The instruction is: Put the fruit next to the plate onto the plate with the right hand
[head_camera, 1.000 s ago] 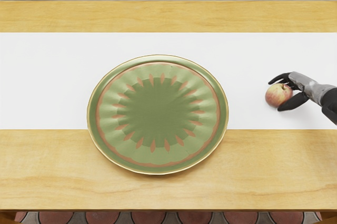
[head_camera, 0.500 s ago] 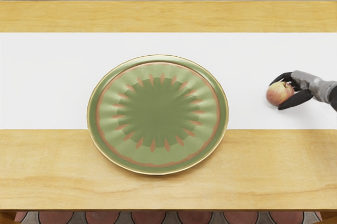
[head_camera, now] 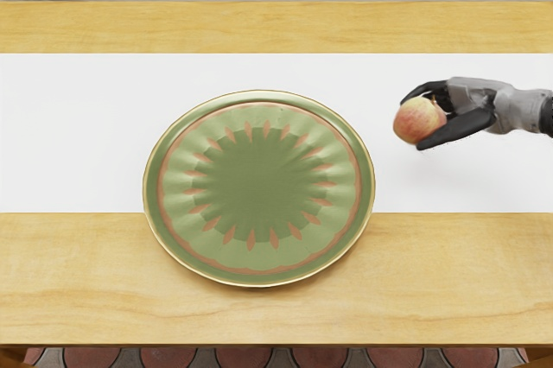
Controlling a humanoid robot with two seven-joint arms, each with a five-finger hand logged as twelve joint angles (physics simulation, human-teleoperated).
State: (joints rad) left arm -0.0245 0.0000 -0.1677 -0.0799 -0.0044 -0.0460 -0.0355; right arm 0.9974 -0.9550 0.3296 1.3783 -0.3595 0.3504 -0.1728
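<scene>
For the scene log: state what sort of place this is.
Likely a simulated dining room: wooden table, white runner, decorated green plate; the right hand holds an apple beside it.

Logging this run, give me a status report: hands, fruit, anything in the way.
Right hand shut on apple, right of plate. Left hand out of view. Nothing seen between them.

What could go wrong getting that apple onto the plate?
1. The right hand holds the apple between just a few fingers, with most of the fruit exposed. It might slip out and roll away across the table.
2. The apple is round and the plate looks shallow. If it is let go off-centre or from too high, it could roll over the rim.
</scene>
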